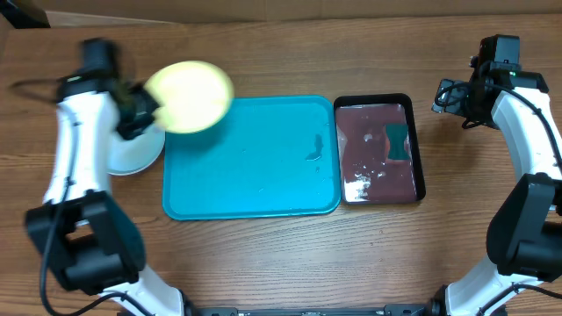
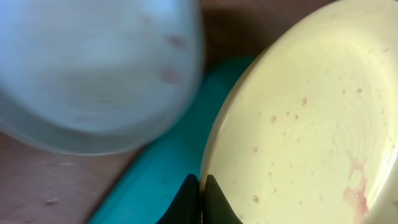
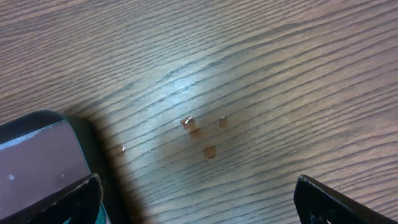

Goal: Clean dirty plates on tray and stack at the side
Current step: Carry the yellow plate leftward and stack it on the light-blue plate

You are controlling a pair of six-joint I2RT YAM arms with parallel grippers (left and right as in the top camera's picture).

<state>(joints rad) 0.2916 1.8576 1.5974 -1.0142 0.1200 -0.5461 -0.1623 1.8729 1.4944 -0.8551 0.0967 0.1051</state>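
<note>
My left gripper [image 1: 147,107] is shut on the rim of the yellow-green plate [image 1: 189,95], holding it tilted in the air over the far left corner of the turquoise tray [image 1: 250,189]. In the left wrist view the black fingertips [image 2: 188,200] pinch the edge of the yellow-green plate [image 2: 311,124], which carries small drops and a reddish smear at its lower right. A pale light blue plate [image 1: 136,151] rests on the table left of the tray, and that pale plate [image 2: 93,74] looks blurred in the left wrist view. My right gripper [image 3: 199,202] hangs open over bare wood, holding nothing.
A narrow black tray [image 1: 420,149] with dark liquid and a teal sponge [image 1: 398,142] stands right of the turquoise tray. A few brown drops [image 3: 200,134] lie on the wood under the right gripper, beside the black tray's corner [image 3: 81,134]. Both arm bases stand at the near edge.
</note>
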